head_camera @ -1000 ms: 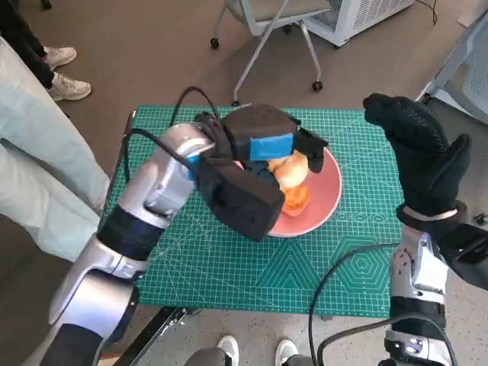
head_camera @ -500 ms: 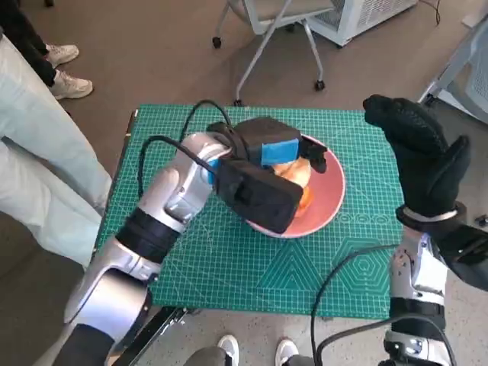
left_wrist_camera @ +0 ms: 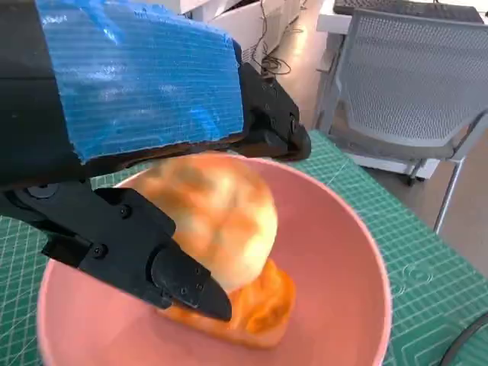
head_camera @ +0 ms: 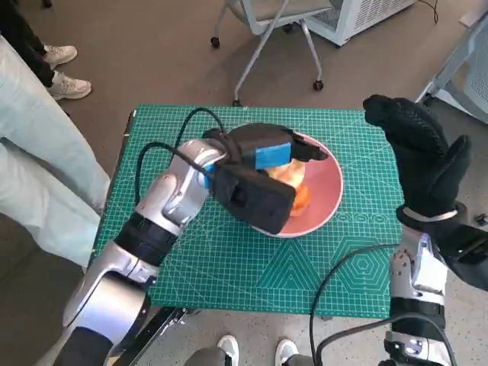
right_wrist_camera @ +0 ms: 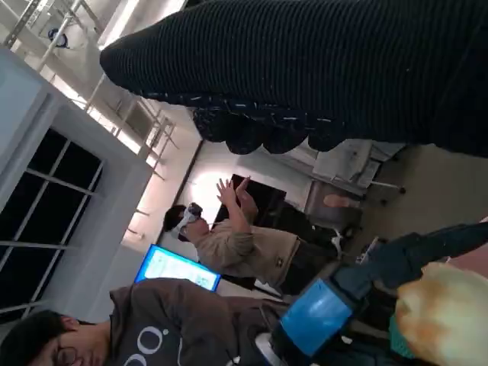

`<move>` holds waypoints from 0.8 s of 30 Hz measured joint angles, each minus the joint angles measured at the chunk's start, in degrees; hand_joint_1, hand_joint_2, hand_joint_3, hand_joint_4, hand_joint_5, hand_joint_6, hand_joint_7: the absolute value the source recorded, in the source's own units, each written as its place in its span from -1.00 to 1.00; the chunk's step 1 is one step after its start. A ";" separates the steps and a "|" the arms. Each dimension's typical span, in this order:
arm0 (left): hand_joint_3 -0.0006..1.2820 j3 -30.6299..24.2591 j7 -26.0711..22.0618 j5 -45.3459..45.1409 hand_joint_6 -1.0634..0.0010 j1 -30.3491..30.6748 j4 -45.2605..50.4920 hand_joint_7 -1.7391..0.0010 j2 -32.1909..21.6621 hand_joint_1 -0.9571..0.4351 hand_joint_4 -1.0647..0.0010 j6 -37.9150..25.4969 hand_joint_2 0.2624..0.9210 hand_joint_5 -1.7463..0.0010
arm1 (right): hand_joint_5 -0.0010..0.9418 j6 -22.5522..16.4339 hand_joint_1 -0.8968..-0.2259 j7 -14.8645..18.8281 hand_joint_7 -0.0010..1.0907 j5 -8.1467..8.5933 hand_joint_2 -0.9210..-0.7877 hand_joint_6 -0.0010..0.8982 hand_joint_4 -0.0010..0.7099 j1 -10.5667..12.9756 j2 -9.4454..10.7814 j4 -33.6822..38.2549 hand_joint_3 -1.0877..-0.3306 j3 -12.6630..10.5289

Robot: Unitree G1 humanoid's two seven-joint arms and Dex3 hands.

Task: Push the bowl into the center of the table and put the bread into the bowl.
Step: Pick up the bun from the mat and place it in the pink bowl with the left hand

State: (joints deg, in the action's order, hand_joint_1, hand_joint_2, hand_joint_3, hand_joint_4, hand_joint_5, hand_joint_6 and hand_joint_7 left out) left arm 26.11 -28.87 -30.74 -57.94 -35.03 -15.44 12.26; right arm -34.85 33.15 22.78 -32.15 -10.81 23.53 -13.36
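A pink bowl [head_camera: 332,189] stands on the green mat, a little right of the table's middle. My left hand [head_camera: 263,152], black with blue tape on its back, reaches into the bowl and is letting go of the bread [head_camera: 293,176]. In the left wrist view the pale round bread [left_wrist_camera: 217,206] sits between the black fingers [left_wrist_camera: 267,126] and rests low inside the bowl [left_wrist_camera: 339,259], on a separate orange bread. My right hand [head_camera: 423,156] is raised off the table's right edge, gloved, fingers spread, holding nothing.
A green cutting mat [head_camera: 229,267] covers the table. A wheeled chair [head_camera: 274,23] stands behind the far edge. A person's legs [head_camera: 34,160] are at the left and shoes [head_camera: 229,347] at the near edge. The right wrist view shows people [right_wrist_camera: 236,244] nearby.
My left forearm has swung a little to the right and the hand letting go of the bread has settled lower into the bowl. The right hand has stayed raised.
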 measured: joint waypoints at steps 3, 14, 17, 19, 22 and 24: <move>-0.99 -2.12 -2.98 4.73 0.57 0.04 -1.10 1.00 0.07 -0.42 0.79 0.72 0.80 1.00 | -1.00 0.01 -0.35 0.00 -0.67 -0.01 -1.00 -0.55 -0.50 -0.02 0.00 0.04 -0.17 0.06; -1.00 -11.27 -8.13 18.57 0.66 0.33 -4.66 1.00 -1.06 -0.49 0.97 5.96 0.73 1.00 | -1.00 0.48 -0.35 0.00 -0.67 -0.02 -1.00 -0.55 -0.51 -0.49 0.00 0.01 -0.18 0.12; -1.00 -12.72 -8.26 19.96 0.68 0.74 -4.43 1.00 -1.92 -0.46 0.99 5.97 0.67 1.00 | -1.00 0.79 -0.35 -0.04 -0.67 -0.02 -1.00 -0.55 -0.51 -0.68 0.00 -0.09 -0.18 0.15; -0.99 -13.69 -8.32 20.60 0.69 1.33 -3.83 1.00 -2.58 -0.44 0.99 5.65 0.67 1.00 | -1.00 1.09 -0.36 -0.15 -0.67 -0.03 -1.00 -0.56 -0.50 -0.78 0.00 -0.29 -0.18 0.18; -0.97 -15.65 -8.32 22.27 0.70 2.93 -1.85 1.00 -3.46 -0.41 1.00 5.03 0.78 1.00 | -0.99 1.61 -0.37 -0.64 -0.67 -0.17 -1.00 -0.56 -0.50 -1.03 0.01 -0.84 -0.16 0.34; -0.96 -16.87 -8.33 23.51 0.70 3.82 -0.60 1.00 -3.90 -0.42 1.00 4.93 0.83 1.00 | -0.99 1.84 -0.37 -0.93 -0.67 -0.38 -1.00 -0.56 -0.49 -1.21 0.01 -1.27 -0.16 0.40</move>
State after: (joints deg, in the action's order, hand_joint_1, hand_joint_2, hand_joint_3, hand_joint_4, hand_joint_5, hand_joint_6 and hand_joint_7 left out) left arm 9.24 -37.20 -7.23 -54.12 -35.63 -19.34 17.19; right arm -33.01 32.22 22.40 -33.37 -10.80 22.27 -12.96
